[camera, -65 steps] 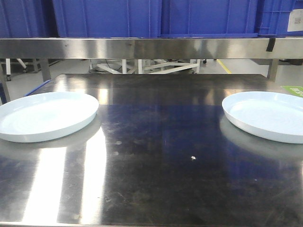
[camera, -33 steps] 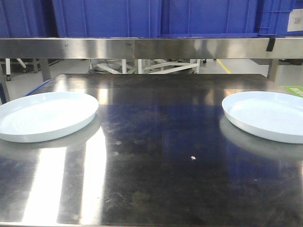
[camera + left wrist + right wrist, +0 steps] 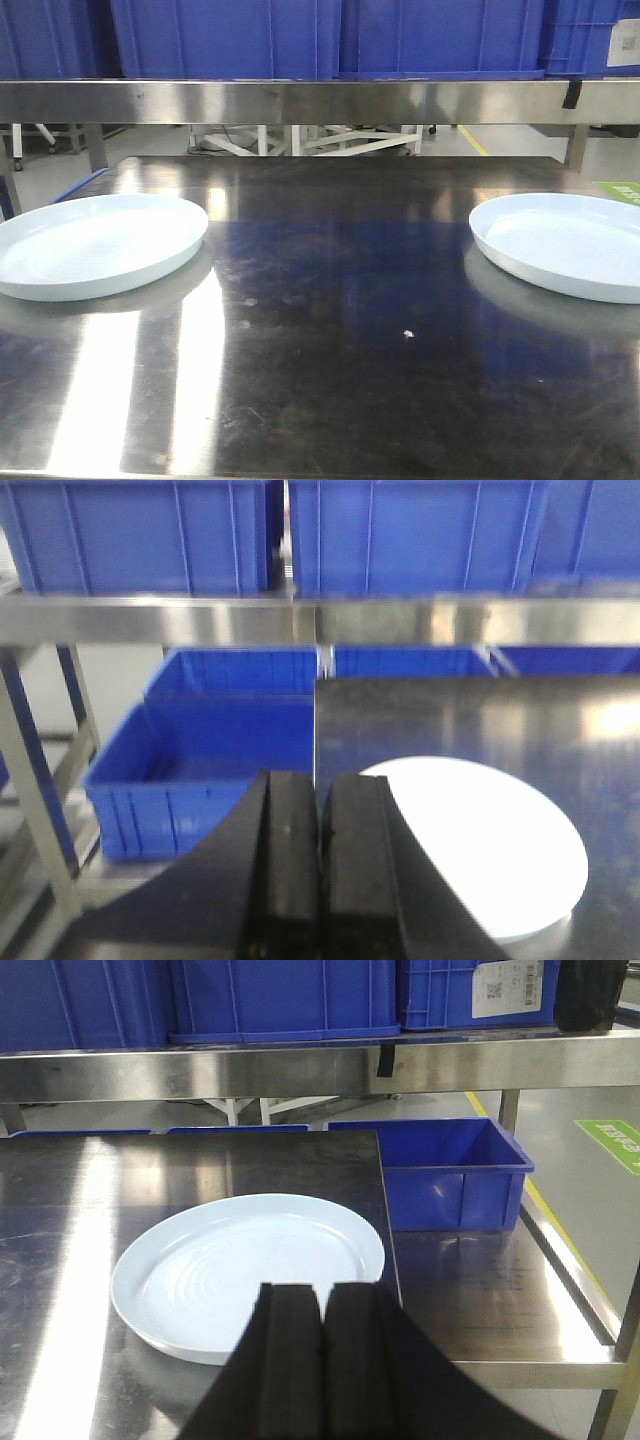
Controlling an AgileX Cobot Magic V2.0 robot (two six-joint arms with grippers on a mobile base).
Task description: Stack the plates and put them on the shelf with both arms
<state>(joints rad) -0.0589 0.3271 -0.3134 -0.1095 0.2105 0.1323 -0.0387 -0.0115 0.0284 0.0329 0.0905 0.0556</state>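
Your left gripper (image 3: 319, 870) and right gripper (image 3: 321, 1360) hovered with jaws pressed together (holding nothing), each at the near side of its plate. The left plate (image 3: 95, 245) and right plate (image 3: 565, 245) lay well apart on the steel table (image 3: 330, 300), unstacked.

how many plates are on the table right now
2. The left plate sits at the left side of the table, the right plate at its right side, apart and unstacked. None seems hidden.

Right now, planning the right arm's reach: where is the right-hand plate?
Front view: right plate at the table's right edge, far apart from the left plate.
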